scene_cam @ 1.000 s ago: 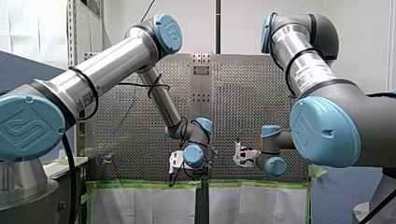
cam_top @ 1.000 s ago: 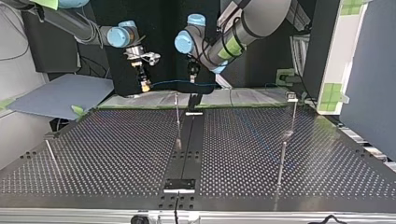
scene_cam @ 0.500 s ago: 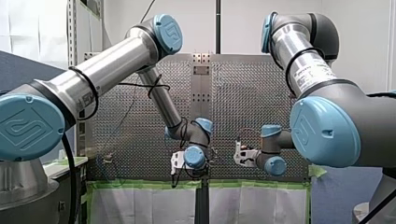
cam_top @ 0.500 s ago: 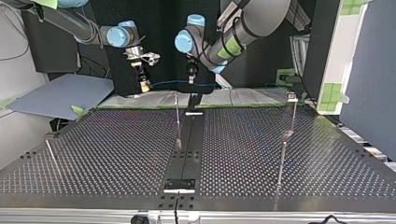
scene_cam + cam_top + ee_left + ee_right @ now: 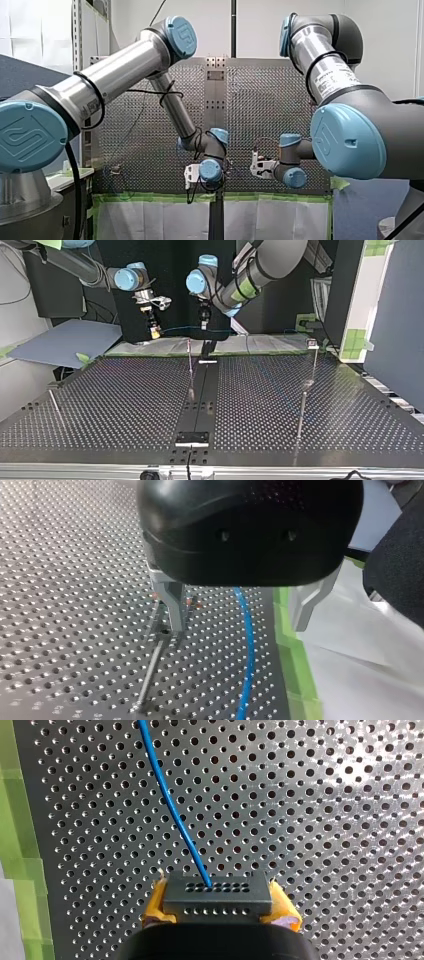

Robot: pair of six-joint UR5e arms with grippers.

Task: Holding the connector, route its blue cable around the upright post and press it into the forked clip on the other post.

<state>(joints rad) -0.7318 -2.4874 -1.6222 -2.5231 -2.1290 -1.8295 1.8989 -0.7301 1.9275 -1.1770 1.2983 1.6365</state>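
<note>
The connector (image 5: 217, 892) is a small dark grey block with rows of tiny holes. A thin blue cable (image 5: 167, 802) leaves its face and runs ahead over the perforated counter (image 5: 325, 820). My right tool (image 5: 218, 909) clamps it between yellow pads (image 5: 154, 906). In the top view it hangs at eleven o'clock of the middle post (image 5: 190, 367). My left tool (image 5: 239, 627) stands wide, with the cable passing between its fingers.
</note>
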